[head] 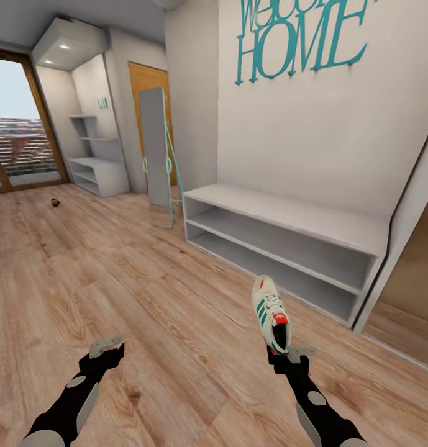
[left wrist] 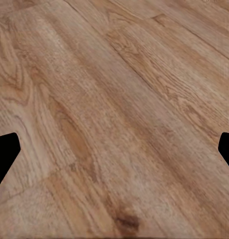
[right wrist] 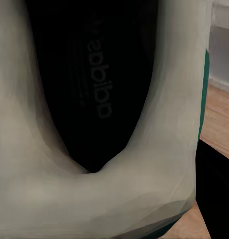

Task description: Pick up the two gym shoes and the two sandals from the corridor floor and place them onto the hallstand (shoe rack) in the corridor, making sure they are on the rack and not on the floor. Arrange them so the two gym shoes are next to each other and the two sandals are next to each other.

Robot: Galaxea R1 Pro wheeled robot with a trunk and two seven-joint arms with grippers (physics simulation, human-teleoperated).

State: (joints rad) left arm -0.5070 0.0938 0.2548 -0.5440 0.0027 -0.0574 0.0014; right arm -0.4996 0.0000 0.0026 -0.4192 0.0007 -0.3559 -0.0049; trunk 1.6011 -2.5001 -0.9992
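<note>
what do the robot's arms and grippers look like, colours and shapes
In the head view both arms are matte black with rounded, segmented links and light grey oval panels along their sides. The left gripper and the right gripper each end in black fingers, with a flat, pale grey metal-looking plate on the gripper. No cables or markings are visible.

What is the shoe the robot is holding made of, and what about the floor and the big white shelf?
The gym shoe looks like smooth cream leather or a leather look-alike, with green stripes and a dark lining inside. The corridor floor looks like light brown wood planks, since grain and knots show. The low white shelf unit looks like matte painted board; plain flat surfaces, so I can't be sure.
</note>
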